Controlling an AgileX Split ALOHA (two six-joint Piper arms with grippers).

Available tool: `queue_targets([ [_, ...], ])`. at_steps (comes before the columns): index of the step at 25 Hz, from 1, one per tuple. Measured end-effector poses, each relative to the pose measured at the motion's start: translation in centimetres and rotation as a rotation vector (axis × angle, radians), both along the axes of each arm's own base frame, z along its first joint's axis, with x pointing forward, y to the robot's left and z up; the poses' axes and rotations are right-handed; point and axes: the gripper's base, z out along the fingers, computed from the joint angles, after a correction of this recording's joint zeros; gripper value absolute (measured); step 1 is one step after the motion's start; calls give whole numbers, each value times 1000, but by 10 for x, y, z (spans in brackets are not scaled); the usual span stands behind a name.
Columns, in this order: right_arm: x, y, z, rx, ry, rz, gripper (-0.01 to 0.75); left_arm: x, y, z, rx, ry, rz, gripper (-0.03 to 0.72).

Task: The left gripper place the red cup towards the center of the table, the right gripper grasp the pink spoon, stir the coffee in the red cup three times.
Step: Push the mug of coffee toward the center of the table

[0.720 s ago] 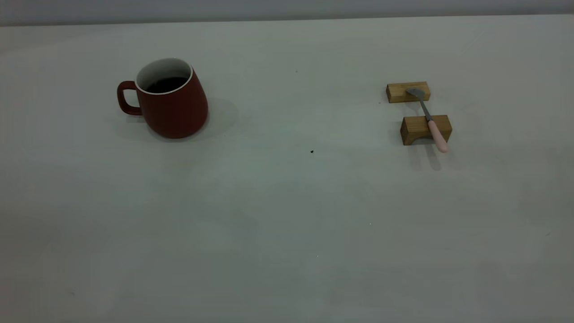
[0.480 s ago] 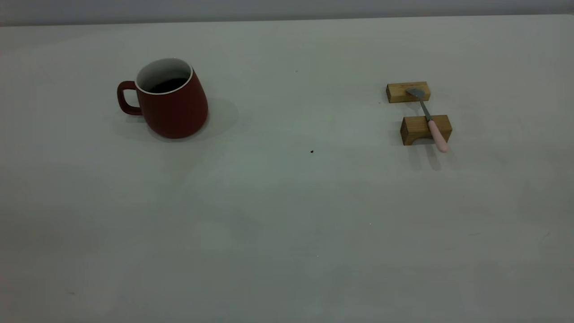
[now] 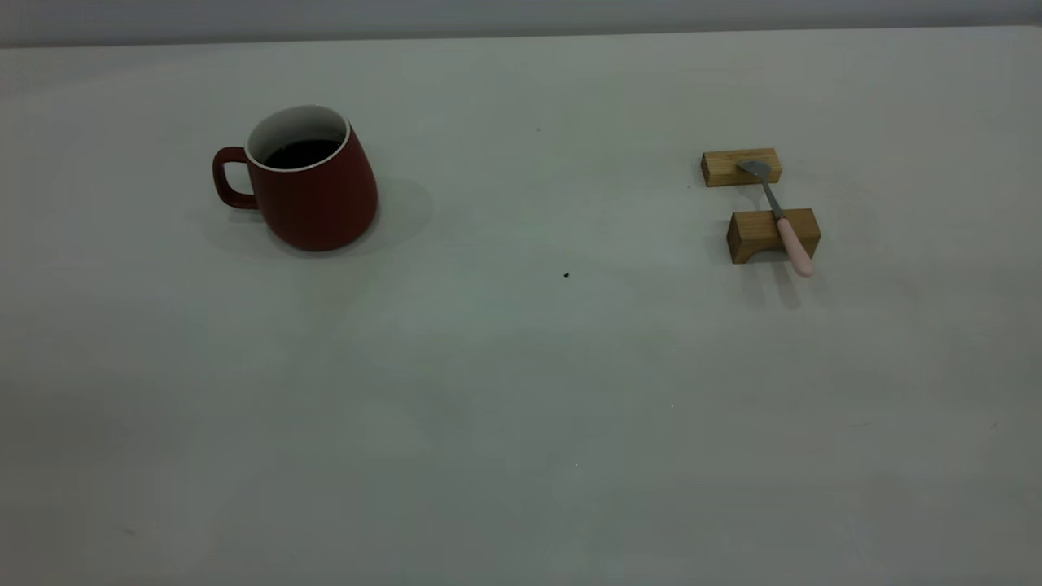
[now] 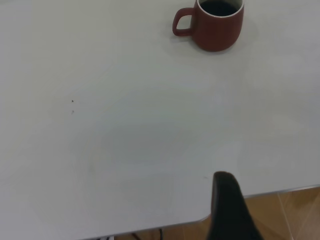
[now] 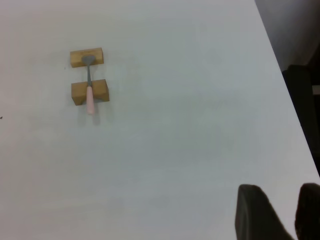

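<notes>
- Two tan wooden blocks [image 3: 761, 203] are sitting at the right of the exterior frame, one behind the other, apart, on the table [image 3: 521, 391].
- Lying across both blocks is the pink spoon [image 3: 777, 216]: its grey bowl is resting on the far block, its pink handle is crossing the near block and sticking out past that block's front edge.
- Standing upright at the upper left of the exterior frame, well apart from the spoon, is the red cup [image 3: 305, 187], its loop handle pointing toward the frame's left edge.
- Filling the lower part of the cup is the coffee [image 3: 303, 153], showing as a dark round surface against the white inner wall.
- At the bottom edge of the left wrist picture, the left gripper [image 4: 230, 210] is showing only one black finger, hanging above the table's near edge, far from the cup [image 4: 215, 25]; I cannot tell how wide it is standing, and nothing is showing in its hold.
- At the lower right corner of the right wrist picture, the right gripper [image 5: 282, 212] is showing two black fingertips with a narrow gap between them, holding nothing, well apart from the spoon [image 5: 89, 92] and blocks [image 5: 89, 75].
</notes>
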Motion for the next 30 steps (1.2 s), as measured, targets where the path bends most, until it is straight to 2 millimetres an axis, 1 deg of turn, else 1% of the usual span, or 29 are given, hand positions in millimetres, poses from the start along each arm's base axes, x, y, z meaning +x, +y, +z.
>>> queue_targets([
  [10, 0, 0, 0, 0, 0, 0, 237, 0, 0, 0, -5, 0, -2, 502],
  [13, 0, 0, 0, 0, 0, 0, 237, 1, 0, 0, -19, 1, 21, 502],
  [16, 0, 0, 0, 0, 0, 0, 237, 9, 2, 7, -45, 53, 76, 502],
  [17, 0, 0, 0, 0, 0, 0, 237, 15, 3, 10, -46, 85, 88, 502],
  [20, 0, 0, 0, 0, 0, 0, 237, 37, 2, 21, -47, 181, 104, 502],
  [24, 0, 0, 0, 0, 0, 0, 237, 82, 2, 29, -36, 291, 113, 502],
  [27, 0, 0, 0, 0, 0, 0, 237, 123, 1, 28, -19, 335, 118, 502],
  [30, 0, 0, 0, 0, 0, 0, 237, 168, 1, 18, 2, 428, 120, 502],
])
